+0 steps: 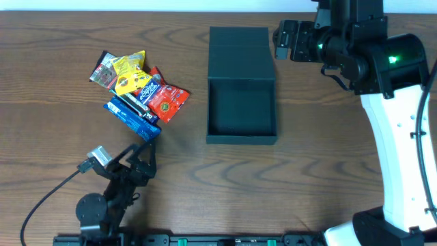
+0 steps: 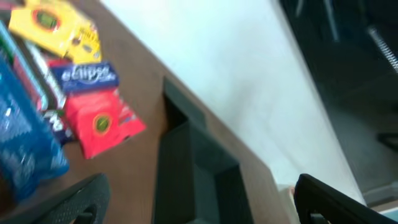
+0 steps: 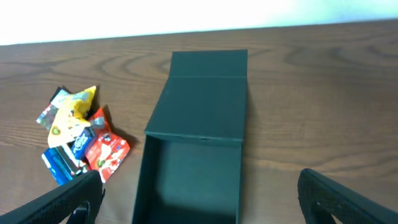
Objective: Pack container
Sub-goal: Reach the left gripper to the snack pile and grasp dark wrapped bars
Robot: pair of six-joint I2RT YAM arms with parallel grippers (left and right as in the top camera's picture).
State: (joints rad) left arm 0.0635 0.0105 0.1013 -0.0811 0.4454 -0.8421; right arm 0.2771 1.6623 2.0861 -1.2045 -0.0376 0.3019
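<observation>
The container [image 1: 242, 102] is a dark teal-grey open box at the table's middle, empty, with its flap lid [image 1: 239, 49] lying flat behind it. A pile of snack packets [image 1: 136, 96] lies to its left: yellow, red, blue and others. My left gripper [image 1: 141, 153] is open and empty, raised near the front left, just below the pile. Its wrist view shows the red packet [image 2: 99, 121], the blue packet [image 2: 22, 143] and the container [image 2: 199, 168]. My right gripper [image 1: 278, 41] is open and empty, raised beside the lid's back right corner. Its wrist view shows the container [image 3: 193, 168] and the packets [image 3: 81, 137].
The wooden table [image 1: 321, 157] is bare to the right of the container. The white base of the right arm [image 1: 399, 137] stands at the right. A white wall edge [image 1: 205, 5] runs along the back. The left arm's cable [image 1: 48, 198] trails at the front left.
</observation>
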